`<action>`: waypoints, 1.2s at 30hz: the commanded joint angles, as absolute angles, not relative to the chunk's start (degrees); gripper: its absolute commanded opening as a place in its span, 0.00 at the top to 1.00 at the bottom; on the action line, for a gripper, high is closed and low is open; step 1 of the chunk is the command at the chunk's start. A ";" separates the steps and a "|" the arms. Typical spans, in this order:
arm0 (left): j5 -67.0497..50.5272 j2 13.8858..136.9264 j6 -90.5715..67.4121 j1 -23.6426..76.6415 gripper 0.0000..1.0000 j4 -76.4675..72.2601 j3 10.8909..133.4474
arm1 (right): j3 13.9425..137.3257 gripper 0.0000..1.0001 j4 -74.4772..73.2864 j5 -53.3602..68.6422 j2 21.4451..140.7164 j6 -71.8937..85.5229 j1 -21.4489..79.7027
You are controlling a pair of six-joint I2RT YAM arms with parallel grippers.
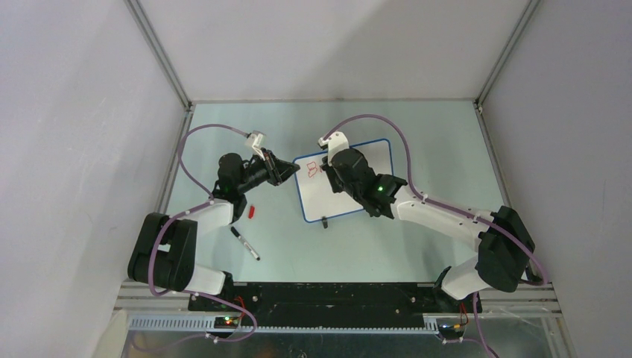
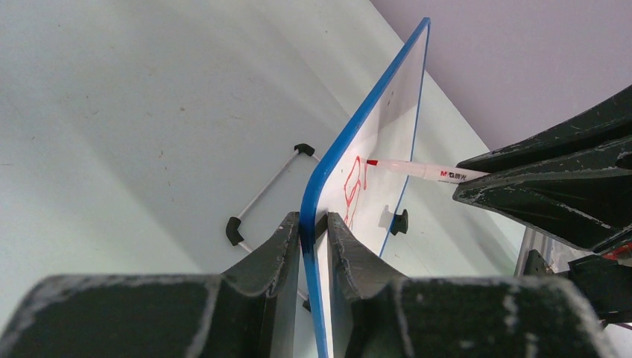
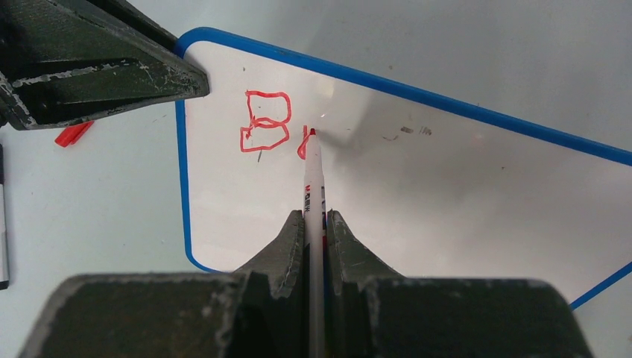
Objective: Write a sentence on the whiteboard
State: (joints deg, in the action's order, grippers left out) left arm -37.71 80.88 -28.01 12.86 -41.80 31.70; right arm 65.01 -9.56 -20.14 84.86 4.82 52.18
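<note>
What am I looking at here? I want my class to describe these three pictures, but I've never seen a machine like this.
Two robot arms stand at the near edge of a table. One picture looks down from above; the other two come from cameras on each wrist. The left gripper clamps the edge of a small blue-rimmed whiteboard. The right gripper holds a red marker, tip on the board beside a red letter B. A red cap and a black pen lie on the table.

You see the whiteboard (image 1: 317, 200), white and blue-rimmed, held tilted above the tabletop (image 1: 417, 127); the sentence (image 3: 264, 123) is just a red boxy "B" plus one short stroke.
</note>
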 commanded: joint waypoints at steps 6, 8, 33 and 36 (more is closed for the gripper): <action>-39.38 78.85 -26.81 13.98 0.78 -41.93 32.54 | 67.38 1.00 -9.60 -21.80 85.55 4.48 51.36; -39.38 78.84 -26.88 13.95 0.78 -41.86 32.50 | 67.33 1.00 -9.77 -21.91 85.53 4.68 51.28; -39.38 78.89 -26.75 13.97 0.78 -41.70 32.52 | 67.34 1.00 -10.80 -22.85 84.52 5.69 51.19; -39.35 78.87 -26.72 13.94 0.78 -41.66 32.52 | 67.32 1.00 -10.66 -21.76 83.79 5.77 51.56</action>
